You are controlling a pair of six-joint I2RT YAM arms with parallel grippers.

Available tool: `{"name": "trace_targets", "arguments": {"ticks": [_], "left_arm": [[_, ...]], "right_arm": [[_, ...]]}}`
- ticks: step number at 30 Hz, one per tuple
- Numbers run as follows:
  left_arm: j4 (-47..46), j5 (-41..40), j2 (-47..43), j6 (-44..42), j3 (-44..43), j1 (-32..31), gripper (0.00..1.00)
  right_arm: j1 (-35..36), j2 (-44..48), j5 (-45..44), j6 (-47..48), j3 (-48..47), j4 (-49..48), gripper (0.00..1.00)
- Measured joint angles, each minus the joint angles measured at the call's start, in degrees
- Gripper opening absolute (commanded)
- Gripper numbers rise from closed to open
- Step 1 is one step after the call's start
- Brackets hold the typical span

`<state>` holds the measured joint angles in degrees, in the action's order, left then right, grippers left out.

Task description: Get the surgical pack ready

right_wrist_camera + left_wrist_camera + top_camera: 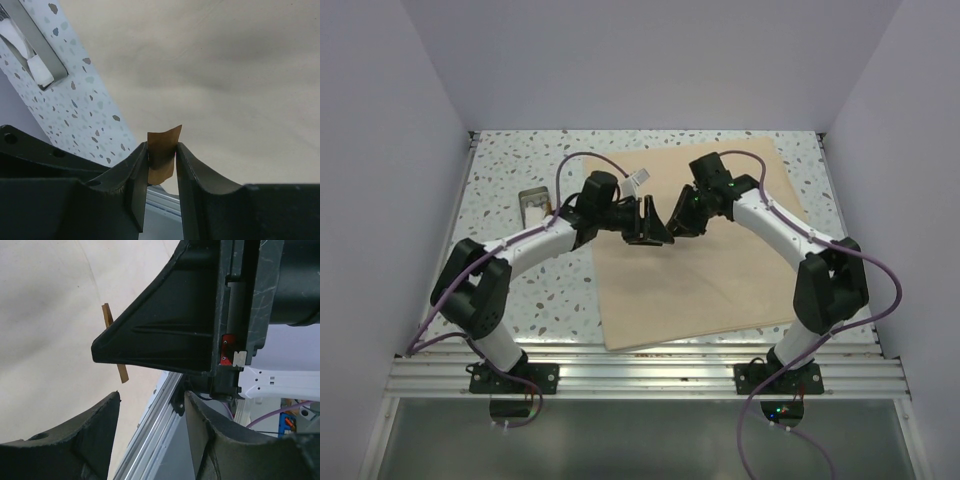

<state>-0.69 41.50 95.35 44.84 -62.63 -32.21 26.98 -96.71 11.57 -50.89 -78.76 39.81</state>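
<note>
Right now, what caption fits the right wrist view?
Right gripper pinches a small brown strip above the tan cloth, silver tin on the speckled table beyond.

The cloth (720, 290) looks matt, the brown strip (164, 142) papery (tin (535, 207): shiny metal).

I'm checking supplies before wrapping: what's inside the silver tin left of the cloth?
The tin holds white gauze-like pieces. Most of its interior falls outside the right wrist view and is too small to make out from above.
</note>
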Motion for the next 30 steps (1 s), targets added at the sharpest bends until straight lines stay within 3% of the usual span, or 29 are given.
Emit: {"name": "trace_targets", "arguments": {"ticks": [16,27,29,30], "left_arm": [[5.27,-6.43,1.57,-1.14,-1.90,-0.87,0.45],[6.58,-8.37,2.47,-1.36,-2.01,-0.90,0.13],[6.73,-8.98,2.47,-1.40,-2.01,-0.94,0.00],[6.78,-9.14,2.47,-1.31,-2.01,-0.94,0.00]], "right_arm": [[2.40,0.00,-0.04,-5.05,-0.07,-0.11,0.33],[3.02,0.00,-0.02,-7.58,0.63,-1.31,0.33],[3.02,0.00,0.02,-7.91,0.81,-1.62,0.33],[3.02,0.00,0.04,-8.07,0.92,-1.75,0.33]]}}
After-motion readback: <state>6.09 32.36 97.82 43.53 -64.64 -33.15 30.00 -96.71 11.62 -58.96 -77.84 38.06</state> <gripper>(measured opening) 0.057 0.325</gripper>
